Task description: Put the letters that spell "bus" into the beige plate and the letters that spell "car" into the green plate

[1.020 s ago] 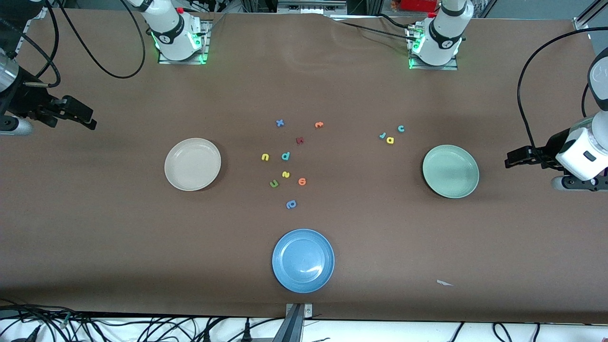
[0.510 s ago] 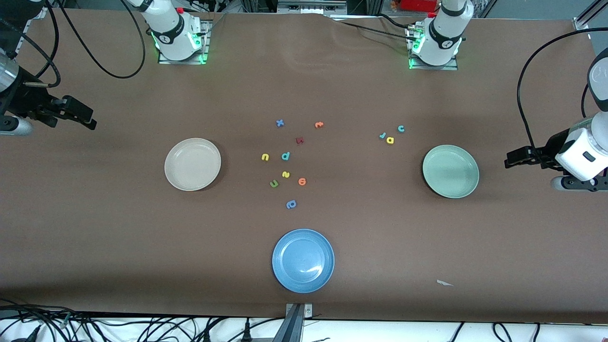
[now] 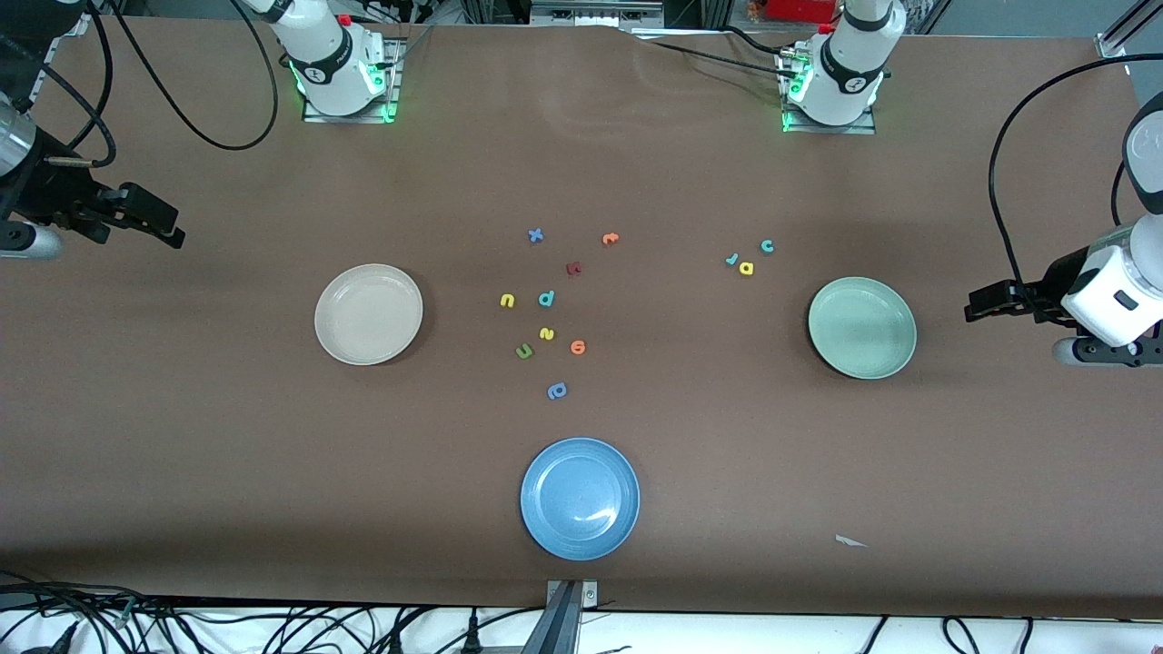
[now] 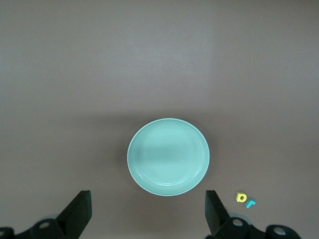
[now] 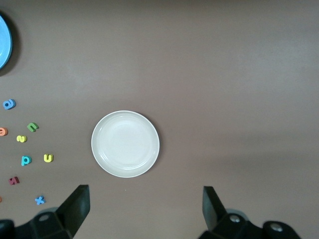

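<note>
The beige plate (image 3: 368,314) (image 5: 125,143) lies toward the right arm's end of the table, and the green plate (image 3: 861,328) (image 4: 168,156) toward the left arm's end. Between them lie the yellow u (image 3: 507,300) (image 5: 48,158), teal b (image 3: 546,298) (image 5: 26,160) and yellow s (image 3: 546,333) (image 5: 21,139). The teal c (image 3: 767,245), teal r (image 3: 731,259) (image 4: 250,203) and yellow a (image 3: 746,267) (image 4: 241,197) lie together near the green plate. My left gripper (image 3: 974,306) (image 4: 147,214) hangs open over the table's end past the green plate. My right gripper (image 3: 168,227) (image 5: 144,211) hangs open past the beige plate. Both are empty.
A blue plate (image 3: 580,499) (image 5: 4,40) lies nearest the front camera. Other letters sit in the middle cluster: blue x (image 3: 535,235), orange t (image 3: 610,239), a dark red letter (image 3: 573,268), green u (image 3: 524,351), an orange letter (image 3: 578,346) and a darker blue letter (image 3: 557,391).
</note>
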